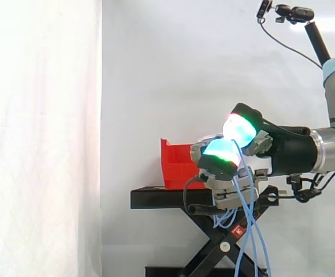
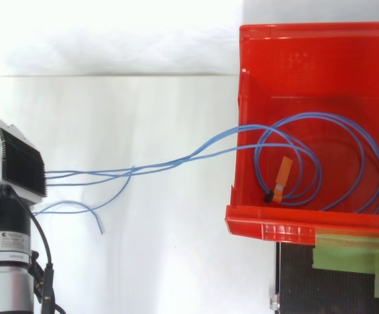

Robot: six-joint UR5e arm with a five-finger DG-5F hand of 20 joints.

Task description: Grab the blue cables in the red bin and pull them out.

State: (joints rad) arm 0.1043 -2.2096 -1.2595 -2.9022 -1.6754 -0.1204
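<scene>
Plainly, in the side view we see the hand (image 1: 259, 143) held level just right of the red bin (image 1: 176, 167), above the near end of the black stand (image 1: 162, 198). Its fingers are curled and clamped on the blue cables (image 1: 249, 225). The strands come out from under the glowing pads (image 1: 220, 151) and hang down past the stand's scissor frame. The bin's wall hides its inside here, and the pads cover the exact spot where the strands are pinched, so we cannot judge how firm the hold is.

From above, the blue cables (image 2: 176, 160) run as a loose bundle from the hand's body at the left edge, across the white floor and over the left wall of the red bin (image 2: 268, 229). Most of their length lies coiled inside the bin, with an orange tag (image 2: 283, 171) near the middle of the loops. We judge the pull to be only partly done. One strand curls off on its own below the bundle, and we cannot tell whether it is gripped. The bin is cut off at the right, and the fingers are out of sight under the hand's body.

We see three risks. The loops or the tag may catch on the bin's wall, and the bin could then be dragged along. The thin strands may also slip through the pads under load.
</scene>
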